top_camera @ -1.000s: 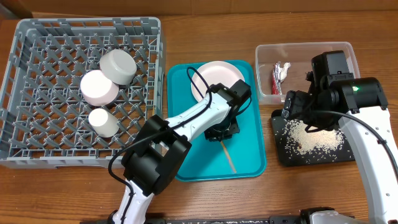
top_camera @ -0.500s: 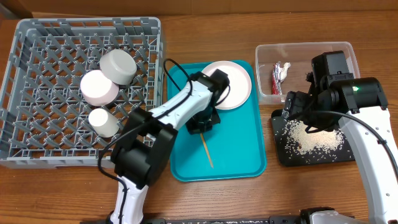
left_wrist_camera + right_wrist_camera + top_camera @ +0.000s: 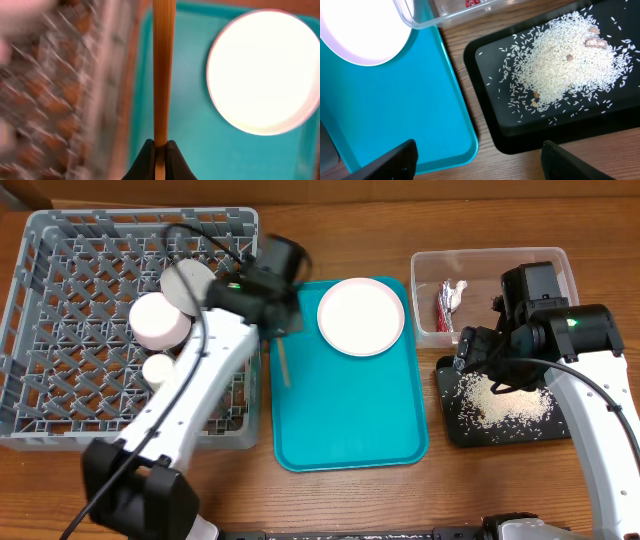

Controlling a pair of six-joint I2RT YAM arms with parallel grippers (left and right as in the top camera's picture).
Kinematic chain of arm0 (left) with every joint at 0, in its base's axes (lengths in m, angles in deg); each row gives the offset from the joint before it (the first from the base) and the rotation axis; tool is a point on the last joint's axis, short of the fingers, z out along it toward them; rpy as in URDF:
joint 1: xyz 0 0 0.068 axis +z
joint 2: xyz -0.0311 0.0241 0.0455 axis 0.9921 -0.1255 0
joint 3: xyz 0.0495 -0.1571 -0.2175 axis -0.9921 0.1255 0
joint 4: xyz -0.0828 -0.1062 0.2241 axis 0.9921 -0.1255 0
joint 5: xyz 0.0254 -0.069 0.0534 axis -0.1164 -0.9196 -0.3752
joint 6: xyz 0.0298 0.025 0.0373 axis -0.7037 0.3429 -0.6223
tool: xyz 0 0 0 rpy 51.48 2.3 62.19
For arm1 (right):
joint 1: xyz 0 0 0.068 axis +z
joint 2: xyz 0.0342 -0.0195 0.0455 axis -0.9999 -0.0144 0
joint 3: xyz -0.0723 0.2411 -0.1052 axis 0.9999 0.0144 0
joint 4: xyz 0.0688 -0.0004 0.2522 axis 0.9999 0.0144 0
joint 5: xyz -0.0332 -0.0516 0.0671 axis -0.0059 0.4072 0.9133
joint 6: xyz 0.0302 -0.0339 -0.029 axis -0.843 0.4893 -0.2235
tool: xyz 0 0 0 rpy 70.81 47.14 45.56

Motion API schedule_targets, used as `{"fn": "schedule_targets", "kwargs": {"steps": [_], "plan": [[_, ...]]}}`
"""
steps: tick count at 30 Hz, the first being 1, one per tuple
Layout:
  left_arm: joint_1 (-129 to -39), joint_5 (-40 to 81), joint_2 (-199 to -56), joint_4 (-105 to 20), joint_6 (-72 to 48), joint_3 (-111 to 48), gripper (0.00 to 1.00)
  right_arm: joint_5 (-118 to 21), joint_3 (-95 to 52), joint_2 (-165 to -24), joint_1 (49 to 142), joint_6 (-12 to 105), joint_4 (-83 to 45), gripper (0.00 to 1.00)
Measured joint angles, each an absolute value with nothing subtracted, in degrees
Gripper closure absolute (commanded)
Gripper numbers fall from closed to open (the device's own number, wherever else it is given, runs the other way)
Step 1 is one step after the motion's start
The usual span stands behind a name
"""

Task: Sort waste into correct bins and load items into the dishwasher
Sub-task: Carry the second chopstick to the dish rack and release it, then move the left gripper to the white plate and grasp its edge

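My left gripper (image 3: 281, 332) is shut on the wooden chopsticks (image 3: 285, 364), held above the teal tray's left edge beside the grey dish rack (image 3: 60, 430); the left wrist view shows the stick (image 3: 163, 70) clamped between the jaws (image 3: 160, 148). The white plate (image 3: 361, 316) lies on the teal tray (image 3: 350, 425). Two bowls (image 3: 158, 320) (image 3: 185, 283) and a white cup (image 3: 160, 370) sit in the rack. The foil wrapper (image 3: 447, 304) lies in the clear tub (image 3: 540, 260). Rice (image 3: 500, 402) lies on the black tray (image 3: 450, 425). My right gripper (image 3: 479, 162) is open and empty above the tray's left edge.
The teal tray lies between the rack and the two bins, also shown in the right wrist view (image 3: 395, 110). The black tray (image 3: 495, 130) and rice heap (image 3: 565, 70) fill that view's right side. Brown wooden table (image 3: 470, 490) surrounds everything.
My left gripper has lifted the chopsticks off the teal tray and swung left and back toward the rack. The plate is now uncovered. The right arm has not moved.
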State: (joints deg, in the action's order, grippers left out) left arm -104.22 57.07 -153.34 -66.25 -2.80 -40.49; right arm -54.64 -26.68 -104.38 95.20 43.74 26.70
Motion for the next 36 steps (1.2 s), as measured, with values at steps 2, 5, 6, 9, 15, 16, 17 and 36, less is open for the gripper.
{"fn": "schedule_targets", "kwargs": {"steps": [2,5,6,9,15,16,17,36], "plan": [[-101.68,57.37,-153.12,-66.03,-9.19,-40.49,0.96,-54.64,-26.68,-104.38,95.22,43.74,26.70,0.19],[-98.27,57.33,-153.14,-66.03,-16.62,-40.49,0.96,-54.62,-26.68,-104.38,95.22,43.74,26.49,0.19],[-97.31,57.31,-153.14,-65.99,-18.61,-40.49,0.96,-54.64,-26.68,-104.38,95.22,43.74,26.36,0.19],[-94.87,56.59,-153.36,-65.66,-23.13,-40.49,0.96,-54.64,-26.68,-104.38,95.22,43.74,26.11,0.19],[-92.75,55.95,-156.16,-65.60,-28.25,-40.49,0.96,-54.64,-26.68,-104.38,95.20,43.72,26.16,0.19],[-92.55,55.95,-156.79,-65.60,-28.64,-40.49,0.95,-54.66,-26.68,-104.38,95.20,43.74,26.18,0.19],[-92.48,56.00,-157.73,-65.62,-28.84,-40.49,0.95,-54.64,-26.68,-104.38,95.20,43.74,26.20,0.20],[-93.60,51.10,-160.01,-62.36,-27.85,-41.93,0.25,-55.23,-26.68,-104.38,95.20,43.70,25.59,0.20]]}}
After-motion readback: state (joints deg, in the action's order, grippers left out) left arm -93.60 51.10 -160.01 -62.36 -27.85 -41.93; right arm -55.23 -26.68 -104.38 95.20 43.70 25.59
